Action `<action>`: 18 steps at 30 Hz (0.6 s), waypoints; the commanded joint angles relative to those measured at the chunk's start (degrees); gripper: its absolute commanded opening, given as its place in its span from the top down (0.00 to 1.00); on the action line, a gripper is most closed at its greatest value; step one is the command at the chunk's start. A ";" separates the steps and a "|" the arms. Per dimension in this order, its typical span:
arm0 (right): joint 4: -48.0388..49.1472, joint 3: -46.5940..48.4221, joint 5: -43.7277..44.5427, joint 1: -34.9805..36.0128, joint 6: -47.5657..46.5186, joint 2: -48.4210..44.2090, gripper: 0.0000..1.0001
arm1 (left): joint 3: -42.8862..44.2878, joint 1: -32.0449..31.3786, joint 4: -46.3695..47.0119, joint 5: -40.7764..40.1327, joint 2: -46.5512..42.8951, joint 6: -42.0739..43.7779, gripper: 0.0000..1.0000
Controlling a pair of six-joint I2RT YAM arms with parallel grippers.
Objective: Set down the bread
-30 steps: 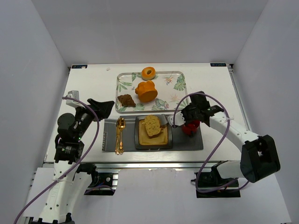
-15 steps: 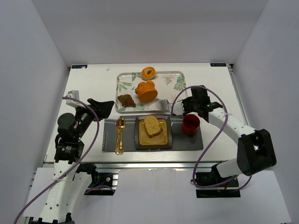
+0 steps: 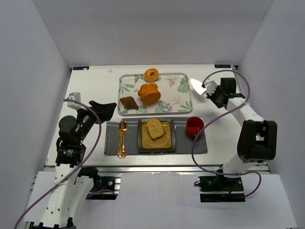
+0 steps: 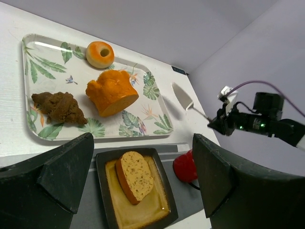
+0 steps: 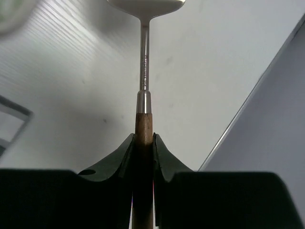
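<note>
The bread (image 3: 155, 129), a pale speckled slice with a brown crust, lies tilted on the dark square plate (image 3: 140, 138) in the middle of the grey mat. The left wrist view shows the bread (image 4: 136, 176) on the same plate (image 4: 102, 191). At the table's far right, well away from the bread, my right gripper (image 3: 213, 95) is shut on the wooden handle of a metal spatula (image 3: 198, 86). The right wrist view has the fingers (image 5: 143, 138) clamped on that handle, with the spatula shaft (image 5: 144, 71) pointing away. My left gripper (image 3: 106, 110) hangs open left of the plate, holding nothing.
A leaf-patterned tray (image 3: 178, 102) behind the plate carries an orange bun (image 3: 149, 93), a ring doughnut (image 3: 151, 75) and a dark brown piece (image 3: 128, 102). A red cup (image 3: 194, 126) stands right of the plate on the mat (image 3: 190, 144). A gold spoon (image 3: 122, 138) lies on its left.
My right gripper has swung away from the plate and cup to the back right, carrying the spatula. The bread stays on the plate. The left arm has not moved.
</note>
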 commanded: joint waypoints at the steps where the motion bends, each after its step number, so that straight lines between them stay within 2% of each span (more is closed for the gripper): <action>1: -0.26 -2.24 9.01 -4.50 19.64 2.09 1.00 | -0.76 -0.20 2.34 0.36 0.44 0.23 0.07; 5: -2.09 -1.28 9.49 -8.12 30.71 4.81 1.00 | -0.05 -0.20 2.96 0.89 2.20 0.85 0.07; 13: -2.80 -0.49 4.66 -11.90 31.62 8.68 1.00 | -0.58 -0.20 4.54 1.33 3.43 0.58 0.07; 14: -3.06 -0.23 3.77 -12.34 31.26 9.55 0.92 | -0.58 -0.20 4.54 1.33 3.43 0.58 0.07; 15: -3.33 0.12 1.85 -13.13 30.74 10.00 0.78 | -0.49 -0.20 4.28 1.15 3.34 0.58 0.07; 17: -4.03 0.92 1.04 -13.83 30.03 10.88 0.62 | -0.40 -0.20 4.01 0.98 3.26 0.58 0.07; 18: -4.21 1.09 -1.13 -14.36 29.68 10.97 0.58 | -0.40 -0.20 4.10 0.80 3.26 0.67 0.07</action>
